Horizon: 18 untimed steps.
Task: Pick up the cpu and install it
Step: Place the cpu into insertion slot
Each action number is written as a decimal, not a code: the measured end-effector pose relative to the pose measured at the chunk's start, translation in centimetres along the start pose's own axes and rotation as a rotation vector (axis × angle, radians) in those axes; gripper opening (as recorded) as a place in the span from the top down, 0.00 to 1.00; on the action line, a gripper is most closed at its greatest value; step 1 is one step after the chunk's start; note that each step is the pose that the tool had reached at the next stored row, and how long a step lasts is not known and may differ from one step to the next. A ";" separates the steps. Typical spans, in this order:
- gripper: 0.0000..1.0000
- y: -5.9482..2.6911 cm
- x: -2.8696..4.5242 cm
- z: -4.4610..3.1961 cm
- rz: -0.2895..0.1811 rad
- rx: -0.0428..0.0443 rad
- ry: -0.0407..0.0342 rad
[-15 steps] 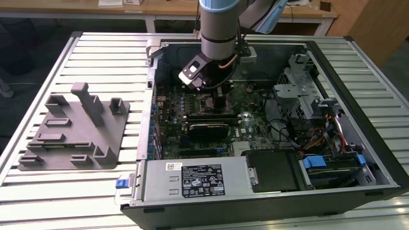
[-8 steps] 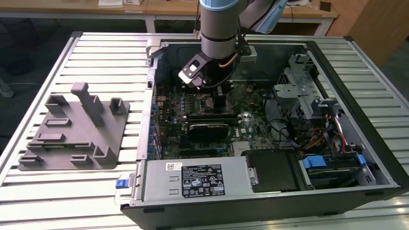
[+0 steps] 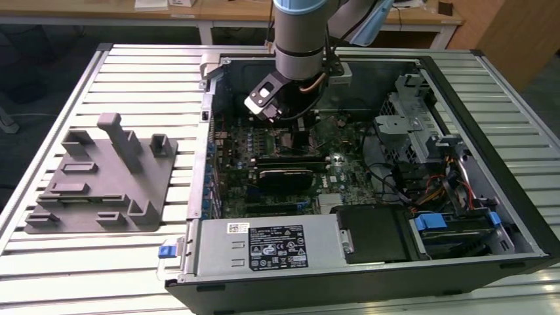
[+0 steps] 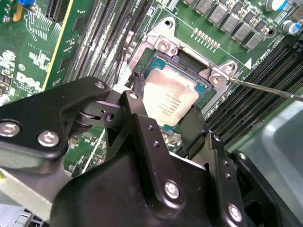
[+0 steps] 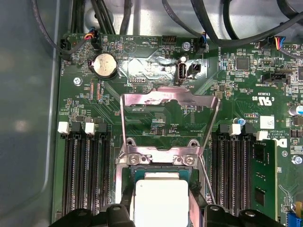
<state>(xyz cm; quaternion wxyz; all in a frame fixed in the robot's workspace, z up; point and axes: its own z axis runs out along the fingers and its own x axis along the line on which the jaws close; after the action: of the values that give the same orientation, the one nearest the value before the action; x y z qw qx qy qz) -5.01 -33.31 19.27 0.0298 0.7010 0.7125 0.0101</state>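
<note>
Arm (image 3: 298,39) reaches down into open computer case (image 3: 490,197), which lies on its side on the slatted metal counter (image 3: 52,262). Pincer (image 4: 165,108) is part open around the cpu (image 4: 169,100): black fingers (image 4: 196,130) sit beside two opposite edges of the chip, pale silver top facing up. The cpu is right at the motherboard socket (image 4: 215,75), inside its metal frame, with green board edge visible around the chip; cannot tell whether it is fully seated or just above the contacts. In the first wrist view the cpu (image 5: 161,201) shows between the pincer (image 5: 161,210) fingertips, with the socket's load plate (image 5: 170,118) swung up and open just beyond it. Thin retention lever (image 4: 265,88) sticks out from the socket corner, unlatched. Memory slots (image 5: 85,175) run on both sides of the socket, one memory stick (image 5: 262,175) fitted on one side. Coin battery (image 5: 104,65) is on the board past the load plate. Grey fixture (image 3: 105,177) with upright posts lies on the counter toward the exterior view's left, well apart from the case. Power supply (image 3: 262,246) sits in the case's near edge.
</note>
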 end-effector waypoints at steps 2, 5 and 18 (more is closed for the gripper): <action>0.46 0.00 0.00 0.00 0.000 -0.0001 0.0001; 0.46 0.01 0.00 -0.01 0.000 -0.0002 0.0002; 0.46 0.25 0.00 0.01 0.000 -0.0001 0.0000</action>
<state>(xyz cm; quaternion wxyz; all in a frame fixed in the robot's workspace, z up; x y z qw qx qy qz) -4.76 -33.30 19.28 0.0298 0.7010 0.7124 0.0102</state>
